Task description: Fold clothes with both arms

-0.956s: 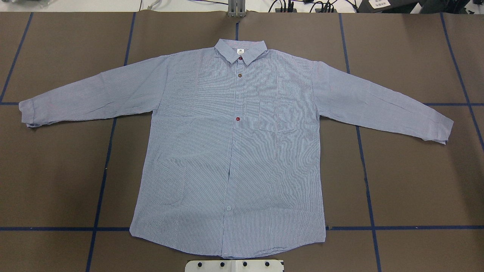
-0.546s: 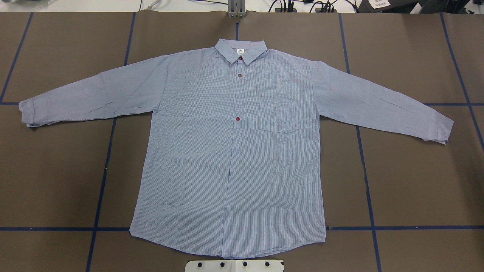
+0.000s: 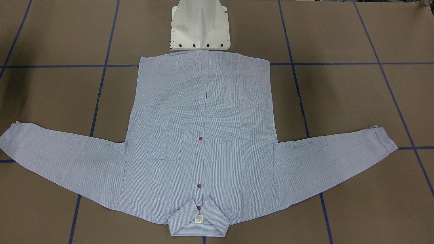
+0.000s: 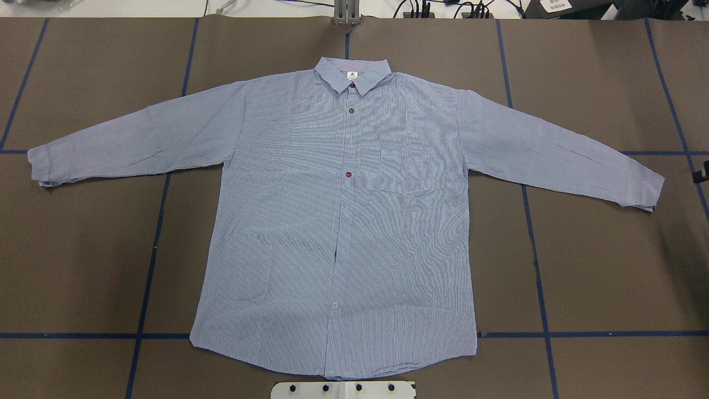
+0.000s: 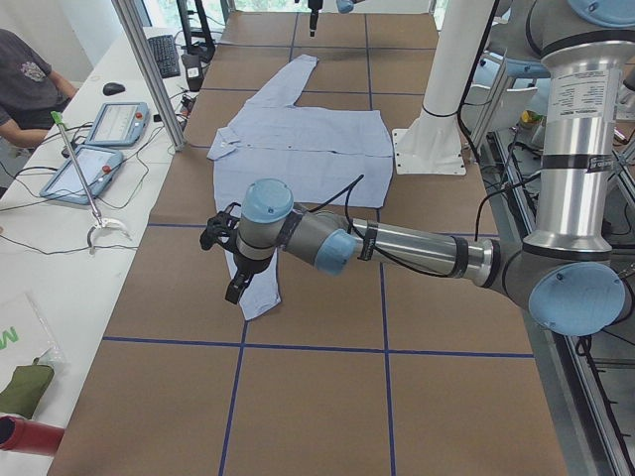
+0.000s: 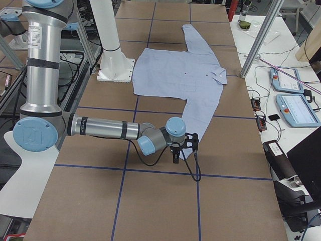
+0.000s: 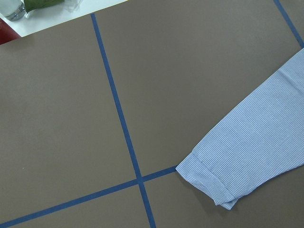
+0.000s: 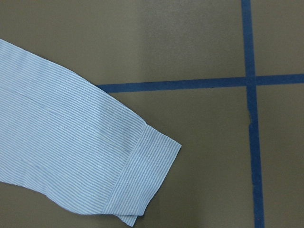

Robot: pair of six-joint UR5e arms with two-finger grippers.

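Shirt [image 4: 338,221] lies flat and front up in the centre of the overhead frame. The collar [image 4: 353,77] is toward the top, and the hem at the bottom is just short of the white pedestal base [image 4: 343,389]. Both sleeves are spread sideways on the brown surface [image 4: 598,266], which carries a blue tape grid. No fold made yet.

Left end effector [image 5: 223,263]: mid-left of the left side view, near the left cuff [image 7: 209,183]. Its wrist camera has that cuff in the lower right, beside a tape crossing. Released or clenched: released.

Right end effector [image 6: 183,148]: lower centre of the right side view, just beside the right cuff [image 8: 142,185]. Only a black sliver shows at the right edge of the overhead frame. State: released. Neither appears to touch cloth.

Step, as judged: approach to the cuffs, ahead of the sleeve fold.

Next move calls for:
- centring each end effector over its cuff;
- coming down with the fingers apart and pinching the thin cloth cleanly off the surface;
- carrying both sleeves inward across the body without dragging it out of square.
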